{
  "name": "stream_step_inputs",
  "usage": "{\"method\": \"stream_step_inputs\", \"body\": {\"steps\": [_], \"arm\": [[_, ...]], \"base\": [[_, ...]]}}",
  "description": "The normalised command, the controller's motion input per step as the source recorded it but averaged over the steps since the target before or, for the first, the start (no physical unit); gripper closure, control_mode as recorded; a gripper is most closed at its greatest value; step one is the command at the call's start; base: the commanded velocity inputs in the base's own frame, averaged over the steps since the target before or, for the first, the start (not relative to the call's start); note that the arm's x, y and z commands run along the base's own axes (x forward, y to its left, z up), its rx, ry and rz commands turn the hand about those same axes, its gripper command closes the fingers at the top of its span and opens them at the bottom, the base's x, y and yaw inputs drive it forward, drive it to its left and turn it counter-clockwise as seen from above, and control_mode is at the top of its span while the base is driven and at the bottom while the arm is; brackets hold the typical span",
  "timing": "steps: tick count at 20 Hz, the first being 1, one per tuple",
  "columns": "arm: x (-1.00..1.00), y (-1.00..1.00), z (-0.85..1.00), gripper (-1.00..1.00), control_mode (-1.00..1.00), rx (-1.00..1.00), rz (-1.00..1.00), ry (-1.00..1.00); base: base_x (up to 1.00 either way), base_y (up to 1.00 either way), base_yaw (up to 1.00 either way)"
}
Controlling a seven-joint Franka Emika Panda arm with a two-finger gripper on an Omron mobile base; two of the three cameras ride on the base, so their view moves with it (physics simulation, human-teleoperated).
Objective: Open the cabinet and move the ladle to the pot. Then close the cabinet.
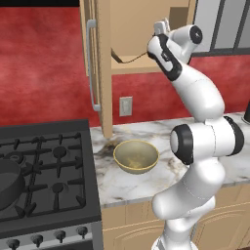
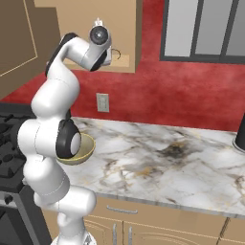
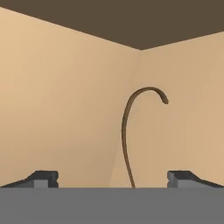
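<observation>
**Gripper open inside the cabinet, ladle ahead of it**

I have the cabinet [image 1: 146, 29] open — its door [image 1: 100, 68] is swung out edge-on toward me, the silver bar handle [image 1: 91, 66] on its outer face. From here on I place everything relative to that cabinet.

The arm reaches up to the cabinet's opening, and the gripper [image 3: 113, 177] sits at its mouth with both fingertips [image 3: 41, 178] spread wide apart, holding nothing. In the hand view the ladle [image 3: 127, 135] stands between them, further inside the cabinet near the back corner, its thin brown handle rising and curling over at the top. From the left base view the ladle [image 1: 128, 59] shows as a dark curved line low on the cabinet shelf, just beside the arm's wrist. The fingers do not touch it.

Below the cabinet, on the marble counter [image 1: 132, 183], rests a yellowish bowl [image 1: 136, 156]. The pot [image 1: 10, 183] sits on the stove [image 1: 49, 171] — well down and left of the cabinet.
</observation>
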Motion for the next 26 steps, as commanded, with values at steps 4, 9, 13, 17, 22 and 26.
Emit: {"method": "stream_step_inputs", "body": {"steps": [4, 9, 13, 17, 22, 26], "arm": [[0.01, -0.05, -0.04, -1.00, -1.00, 0.00, -0.04, 0.06], [0.02, -0.07, -0.10, -1.00, -1.00, 0.00, -0.03, 0.08], [0.20, -0.05, -0.11, -1.00, -1.00, 0.00, -0.02, 0.06], [0.41, -0.02, -0.08, -1.00, -1.00, 0.00, 0.00, 0.05], [0.44, -0.02, -0.01, -1.00, -1.00, 0.01, 0.00, 0.03], [0.35, -0.05, 0.00, -1.00, -1.00, 0.01, 0.00, 0.00]], "base": [[0.00, 0.00, 0.00], [0.00, 0.00, 0.00], [0.00, 0.00, 0.00], [0.00, 0.00, 0.00], [0.00, 0.00, 0.00], [0.00, 0.00, 0.00]]}}
